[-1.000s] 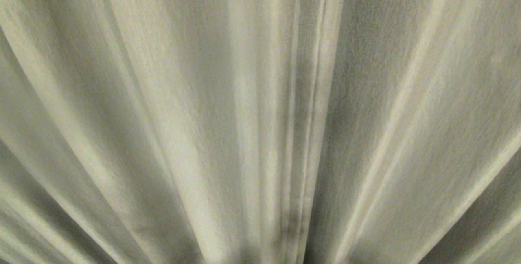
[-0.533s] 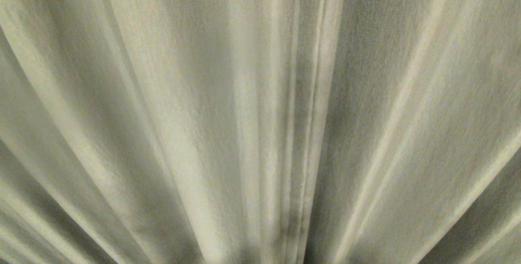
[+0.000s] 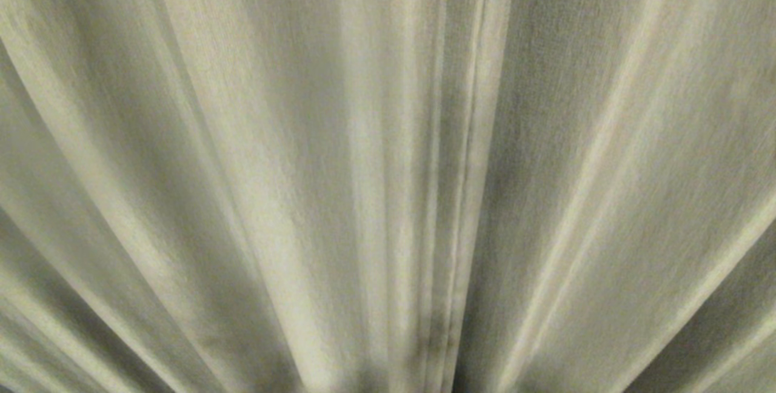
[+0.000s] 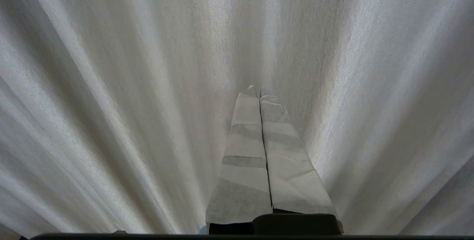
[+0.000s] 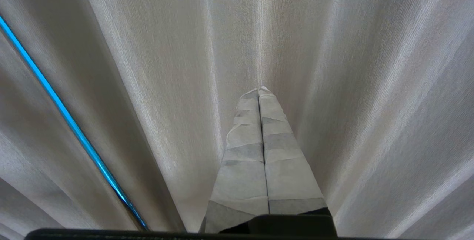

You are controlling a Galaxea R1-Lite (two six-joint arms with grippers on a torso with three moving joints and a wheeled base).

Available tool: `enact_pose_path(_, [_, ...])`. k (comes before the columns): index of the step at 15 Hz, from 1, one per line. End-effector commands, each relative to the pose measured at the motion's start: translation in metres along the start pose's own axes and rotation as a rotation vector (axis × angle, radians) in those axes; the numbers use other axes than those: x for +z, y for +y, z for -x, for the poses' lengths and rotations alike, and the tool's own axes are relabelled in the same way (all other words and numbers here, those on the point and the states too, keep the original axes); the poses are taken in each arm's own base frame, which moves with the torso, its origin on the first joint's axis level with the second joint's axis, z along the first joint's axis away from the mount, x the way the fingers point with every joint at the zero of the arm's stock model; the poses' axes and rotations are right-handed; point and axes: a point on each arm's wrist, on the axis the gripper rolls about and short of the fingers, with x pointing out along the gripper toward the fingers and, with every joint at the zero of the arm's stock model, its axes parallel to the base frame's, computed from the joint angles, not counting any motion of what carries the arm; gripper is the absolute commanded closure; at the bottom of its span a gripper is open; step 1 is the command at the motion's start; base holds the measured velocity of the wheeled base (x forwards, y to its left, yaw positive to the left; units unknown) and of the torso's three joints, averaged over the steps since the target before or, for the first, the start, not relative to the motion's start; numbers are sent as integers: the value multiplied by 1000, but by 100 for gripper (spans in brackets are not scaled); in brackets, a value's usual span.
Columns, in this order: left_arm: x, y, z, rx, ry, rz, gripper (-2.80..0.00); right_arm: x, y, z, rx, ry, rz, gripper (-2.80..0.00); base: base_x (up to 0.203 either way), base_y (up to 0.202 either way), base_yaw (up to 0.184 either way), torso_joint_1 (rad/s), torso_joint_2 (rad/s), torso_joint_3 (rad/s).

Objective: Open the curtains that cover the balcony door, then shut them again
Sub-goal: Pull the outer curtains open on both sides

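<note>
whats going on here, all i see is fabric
The robot is facing the curtains up close; the pleated cream fabric fills every view, so they are drawn shut and no balcony door shows. The left gripper and the right gripper each point at the cloth with fingers pressed together, holding nothing. A thin blue line crosses the right wrist view; what it is I cannot tell.

It looked like a room in a home, but that was hard to tell. Soft cream curtains (image 3: 254,174) with long folds filled the whole picture, top to bottom. Two cloth edges met near the middle.
</note>
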Motion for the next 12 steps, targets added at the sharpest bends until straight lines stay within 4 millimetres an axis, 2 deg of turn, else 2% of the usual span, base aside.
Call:
enact_pose_path(1, [0,0,0,0,0,0,0,0,0,0,0,-1,1,0,0,0,0,0,0,0])
enact_pose_path(8, [0,0,0,0,0,0,0,4,0,0,2,-39,28,0,0,0,0,0,0,0])
enact_pose_path(12, [0,0,0,0,0,0,0,32,2,10,86,-139,36,0,0,0,0,0,0,0])
